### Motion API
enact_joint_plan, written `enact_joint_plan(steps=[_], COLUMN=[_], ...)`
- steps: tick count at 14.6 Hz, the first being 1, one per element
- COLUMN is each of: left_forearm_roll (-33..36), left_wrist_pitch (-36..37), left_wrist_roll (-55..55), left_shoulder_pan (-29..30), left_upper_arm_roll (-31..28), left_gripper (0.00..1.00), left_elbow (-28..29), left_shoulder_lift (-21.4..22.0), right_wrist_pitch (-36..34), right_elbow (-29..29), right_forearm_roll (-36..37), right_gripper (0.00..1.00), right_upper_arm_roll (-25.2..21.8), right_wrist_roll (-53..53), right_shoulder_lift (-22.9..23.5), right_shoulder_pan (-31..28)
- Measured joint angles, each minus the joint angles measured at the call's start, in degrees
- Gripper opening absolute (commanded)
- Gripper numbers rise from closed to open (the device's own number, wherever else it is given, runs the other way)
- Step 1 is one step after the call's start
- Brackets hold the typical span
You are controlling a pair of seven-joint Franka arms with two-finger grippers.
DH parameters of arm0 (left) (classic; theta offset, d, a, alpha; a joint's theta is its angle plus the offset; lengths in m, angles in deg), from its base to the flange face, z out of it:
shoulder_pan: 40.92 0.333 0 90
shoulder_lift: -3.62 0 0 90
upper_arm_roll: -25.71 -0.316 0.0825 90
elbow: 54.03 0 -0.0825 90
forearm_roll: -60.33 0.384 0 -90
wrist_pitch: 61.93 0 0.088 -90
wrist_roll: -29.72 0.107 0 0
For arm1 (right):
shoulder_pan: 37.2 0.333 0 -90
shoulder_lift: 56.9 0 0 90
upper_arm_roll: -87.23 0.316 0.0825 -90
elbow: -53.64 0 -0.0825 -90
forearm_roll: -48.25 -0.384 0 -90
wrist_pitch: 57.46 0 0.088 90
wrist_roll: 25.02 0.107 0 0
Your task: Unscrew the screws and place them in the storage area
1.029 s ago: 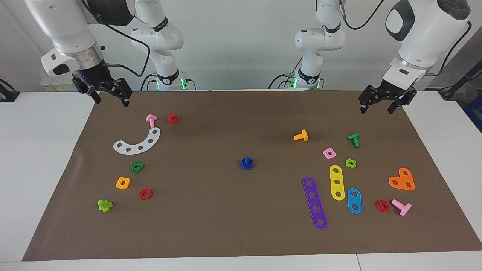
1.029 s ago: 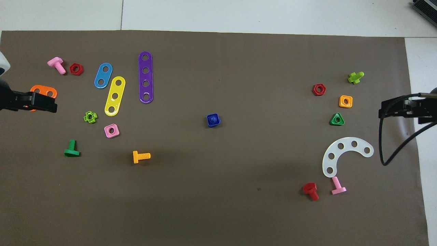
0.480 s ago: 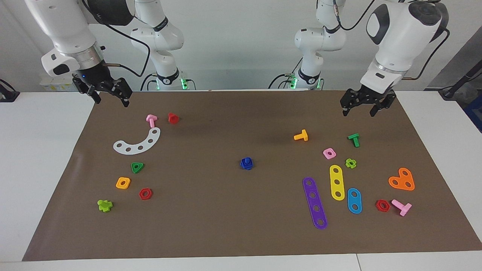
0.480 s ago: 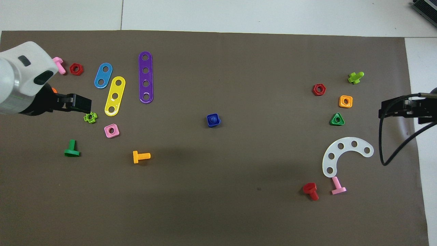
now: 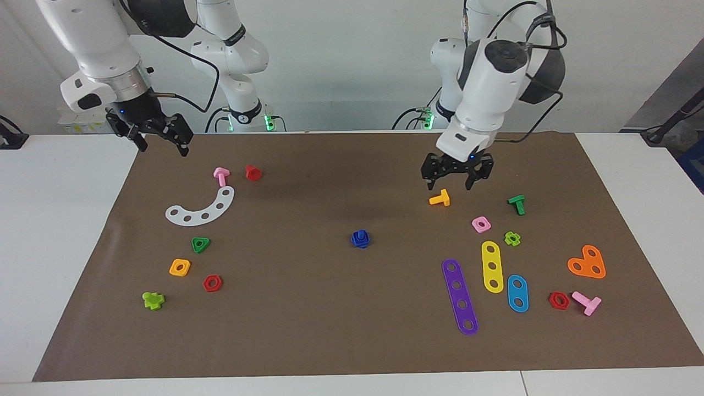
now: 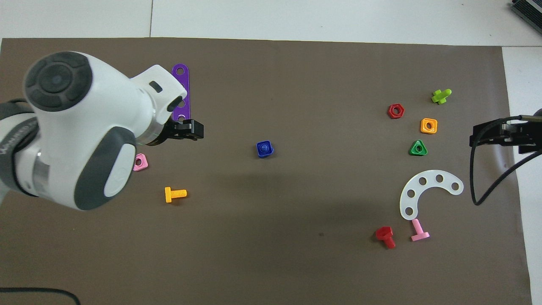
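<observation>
**Screw (image 5: 360,238) unreached at mid-frame, left gripper on its way in**

Swung in from the upper right corner of the facing view within the last second: left gripper (image 5: 451,186). Now hangs right of centre in that view, over the orange bolt (image 5: 440,198). Jaws spread wide, nothing between them. Still short of the screw, with bare mat (image 5: 330,319) between. Means, most likely, an approach just begun: no grip taken, no turn made, nothing carried yet.

Unmoved over the same second: right gripper (image 5: 163,148), waiting at the upper left of the facing view, over the mat's edge. Fingers likewise wide apart and empty.

Screw at dead centre of both views, well apart from every other piece. Dark blue, glossy hard plastic; short round stub standing up out of a square blue nut (image 6: 271,152), so seemingly still threaded in. Small and smooth, so probably calls for a square, well-centred pinch.

Storage area (image 5: 159,242) at middle left of the facing view: plain brown matte paper, no border drawn. Marked only by the white strip (image 5: 201,209), thin, flat, curved, pierced with round holes, and by small coloured nuts and bolts scattered round it. At lower right of that view, flat straight strips, the purple strip (image 5: 460,297) longest, each with a row of holes.
</observation>
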Motion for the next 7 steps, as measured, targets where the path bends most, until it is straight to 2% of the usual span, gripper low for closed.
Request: enact_joint_plan(steps=[5, 7], left_forearm_roll=[-0.8, -0.9], left_wrist_pitch=[-7.5, -10.5], left_wrist_roll=[-3.4, -5.5], left_shoulder_pan=[-4.8, -7.2], left_upper_arm_roll=[0.0, -0.1], left_gripper=[0.95, 0.95], left_elbow=[-0.1, -0.2], left_shoulder_lift=[-3.4, -6.0], right_wrist_pitch=[0.0, 0.0], right_elbow=[0.0, 0.0], right_forearm_roll=[0.0, 0.0], right_gripper=[1.0, 1.0], right_upper_arm_roll=[0.0, 0.0], right_wrist_roll=[0.0, 0.0], right_shoulder_lift=[0.0, 0.0], right_shoulder_pan=[0.0, 0.0])
